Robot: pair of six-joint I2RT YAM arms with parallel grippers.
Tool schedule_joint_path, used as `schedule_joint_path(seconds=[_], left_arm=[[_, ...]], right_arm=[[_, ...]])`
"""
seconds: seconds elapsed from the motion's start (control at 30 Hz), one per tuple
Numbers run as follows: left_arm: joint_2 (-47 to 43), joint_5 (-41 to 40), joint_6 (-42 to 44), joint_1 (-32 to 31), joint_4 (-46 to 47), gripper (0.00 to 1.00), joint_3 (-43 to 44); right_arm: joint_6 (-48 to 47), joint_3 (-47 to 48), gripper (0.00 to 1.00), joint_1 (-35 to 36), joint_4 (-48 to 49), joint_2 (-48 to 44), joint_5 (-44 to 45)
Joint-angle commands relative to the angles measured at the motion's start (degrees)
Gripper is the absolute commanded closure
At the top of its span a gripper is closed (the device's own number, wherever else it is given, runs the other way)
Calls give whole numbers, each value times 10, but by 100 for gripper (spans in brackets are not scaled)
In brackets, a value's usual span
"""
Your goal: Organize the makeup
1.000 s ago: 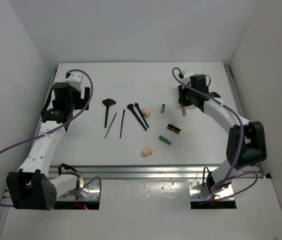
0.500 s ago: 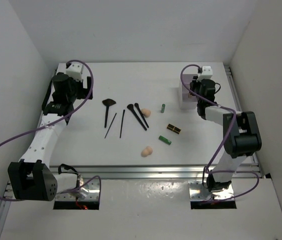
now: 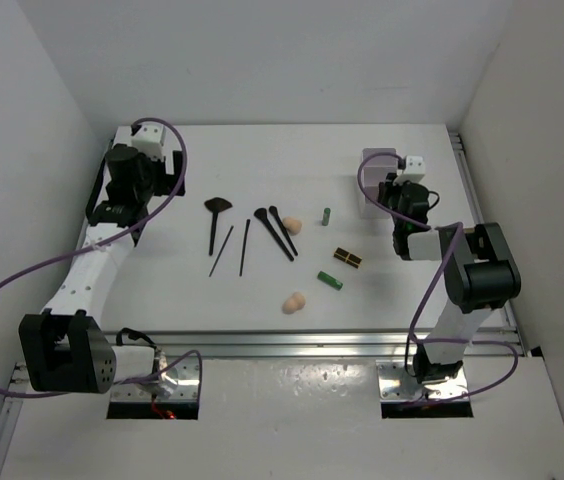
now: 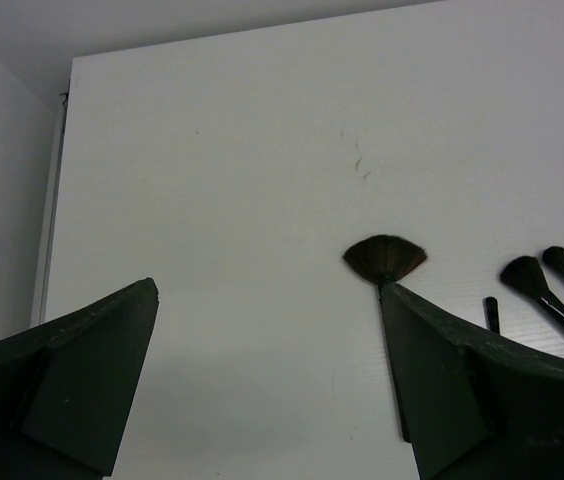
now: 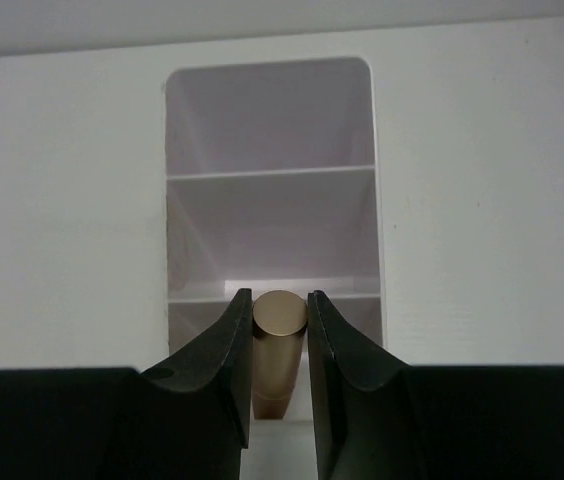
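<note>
Reaching over the box (image 3: 374,160), the right arm was folded back tightly, its elbow on the near side of the box. Its claw (image 5: 280,300) was clenched on the beige tube (image 5: 280,314), which it held at the box's nearest compartment. Whether the tube's tip was inside could not be told. The claw's fingers (image 5: 212,380) flanked the tube, and from above the tube was out of sight behind the wrist, which also covered part of the box.

The left arm stretched up far to the left of the box, its claw (image 4: 267,290) released and spread wide above the surface (image 3: 262,160). In the left wrist view, its right finger was beside the fan brush (image 3: 218,205) handle.

The rest of the makeup lay left of the box:
- two thin sticks (image 3: 245,247)
- three brushes (image 3: 274,230)
- two sponges (image 3: 292,226)
- two green tubes (image 3: 327,215)
- the lipstick (image 3: 348,258)

A strip of white surface separated the box from the closer green tube. A wall rose just right of the box, past the surface's edge.
</note>
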Motion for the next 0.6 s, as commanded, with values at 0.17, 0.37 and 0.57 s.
schedule_joint_path(seconds=[0.17,0.37,0.57], left_arm=[[-11,32,21,11,12,0,9],[-21,25,-10,16,-17,0,3],[-59,70,23,16,-17,0,-61]], right_arm=[[7,-3,48,4,21,-43,-35],[-50,32,30,22,-210,-134,-73],[-171,169,29,69,-712,-152,-201]])
